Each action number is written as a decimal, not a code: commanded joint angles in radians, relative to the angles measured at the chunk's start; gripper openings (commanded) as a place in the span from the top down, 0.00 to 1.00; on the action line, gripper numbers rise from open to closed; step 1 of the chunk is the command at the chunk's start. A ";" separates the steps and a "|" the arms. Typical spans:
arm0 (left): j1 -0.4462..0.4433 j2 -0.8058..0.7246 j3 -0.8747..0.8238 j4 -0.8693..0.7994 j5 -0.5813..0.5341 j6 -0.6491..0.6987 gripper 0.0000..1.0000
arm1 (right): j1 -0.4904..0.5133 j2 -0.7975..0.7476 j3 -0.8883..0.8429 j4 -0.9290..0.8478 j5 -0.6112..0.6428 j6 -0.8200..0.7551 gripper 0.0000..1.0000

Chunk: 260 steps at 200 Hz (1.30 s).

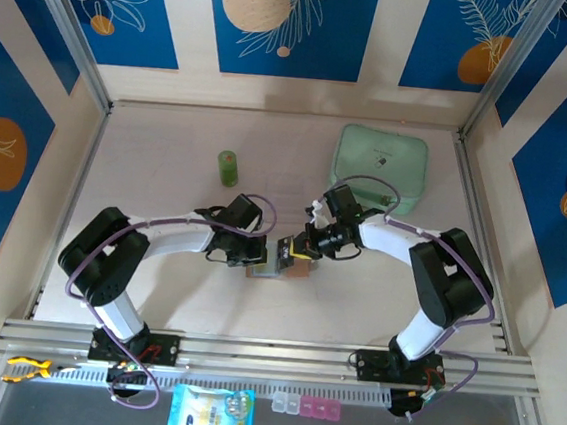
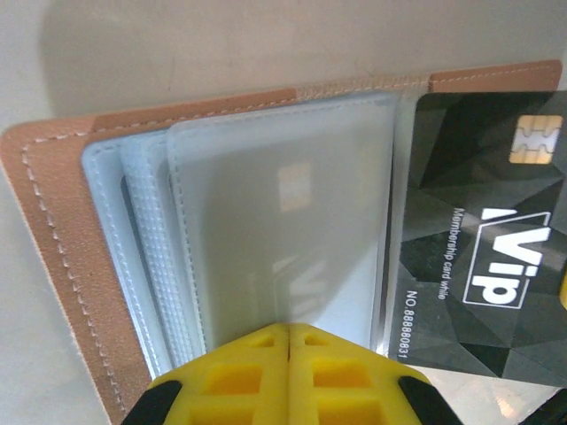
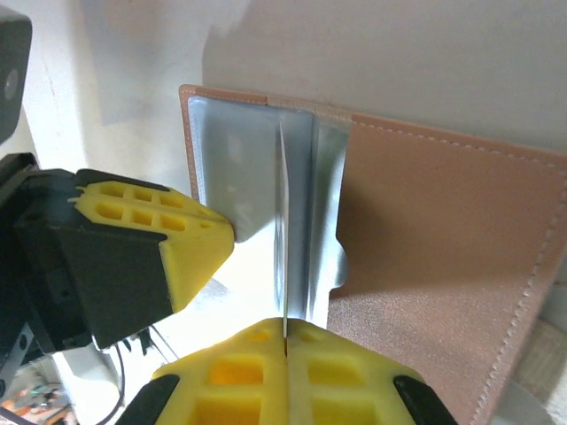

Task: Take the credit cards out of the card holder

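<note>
Yellow pads of the left hand (image 2: 288,376) sit clenched together over the clear sleeves of the card holder (image 2: 53,266), which lies open mid-table (image 1: 195,299). A black VIP card (image 2: 478,230) is at its 3 o'clock. The right hand (image 3: 285,354) is clenched on that thin upright card. A mint pouch (image 1: 380,167) sits at 1 o'clock and a green cylinder (image 1: 229,167) at 11 — both well apart — with bare table from 6 to 9.
</note>
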 commanded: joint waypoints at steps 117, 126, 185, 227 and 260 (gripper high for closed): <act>0.152 -0.234 -0.030 -0.070 -0.068 0.043 0.88 | 0.001 0.025 0.499 -0.521 0.317 -1.100 1.00; 0.173 -0.248 -0.040 -0.069 -0.058 0.043 0.88 | 0.007 0.045 0.528 -0.532 0.357 -1.171 1.00; 0.266 -0.308 -0.080 -0.091 -0.022 0.050 0.88 | 0.014 0.282 0.822 -0.717 0.457 -1.405 1.00; 0.291 -0.321 -0.096 -0.092 -0.012 0.049 0.88 | 0.020 0.408 0.991 -0.786 0.473 -1.481 1.00; 0.302 -0.321 -0.105 -0.090 -0.006 0.049 0.89 | 0.027 0.496 1.116 -0.850 0.478 -1.511 1.00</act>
